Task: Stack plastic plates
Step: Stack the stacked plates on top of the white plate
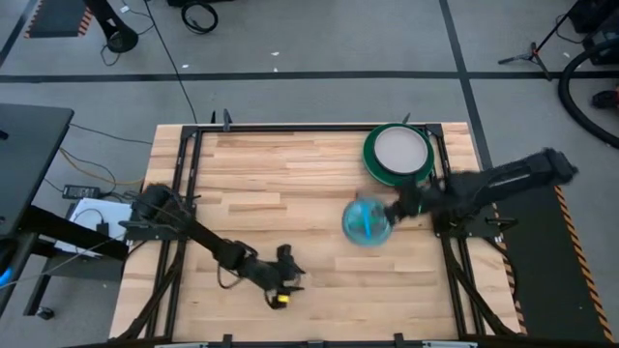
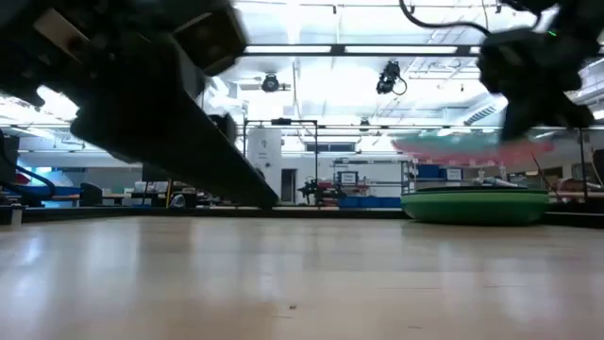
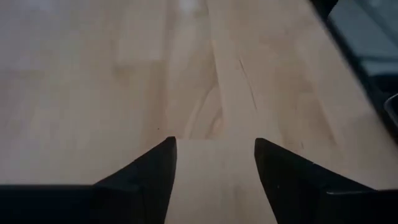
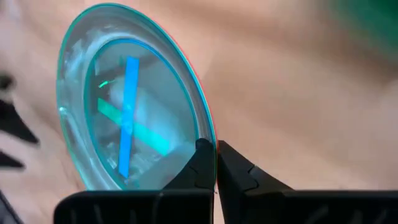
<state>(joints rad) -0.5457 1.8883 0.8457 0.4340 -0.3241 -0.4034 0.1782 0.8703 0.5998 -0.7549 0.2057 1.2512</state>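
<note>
From above, the right hand (image 1: pixel 392 215) pinches the rim of a small translucent blue plate (image 1: pixel 367 221) over the right half of the tabletop (image 1: pixel 290 184), nearer the middle than the right edge. The stack of plates (image 1: pixel 397 153), green at the bottom with a pale one on top, sits by the far right corner, just beyond the hand, so the carried plate lies close to it on the near side; this arm is far the nearer one. The left hand (image 1: pixel 286 277) waits near the near edge, well apart from both. At tabletop height, the stack (image 2: pixel 475 204) rests flat toward the right, and a blurred disc, pinkish and teal, hangs above it; nothing stands between them. The left wrist view shows that hand's fingers (image 3: pixel 155 167) spread moderately over bare wood, holding nothing. The right wrist view shows the blue plate (image 4: pixel 127 102) tilted on edge, its rim clamped between fingers (image 4: pixel 239 168) nearly closed together; I judge it must level out before being set down.
</note>
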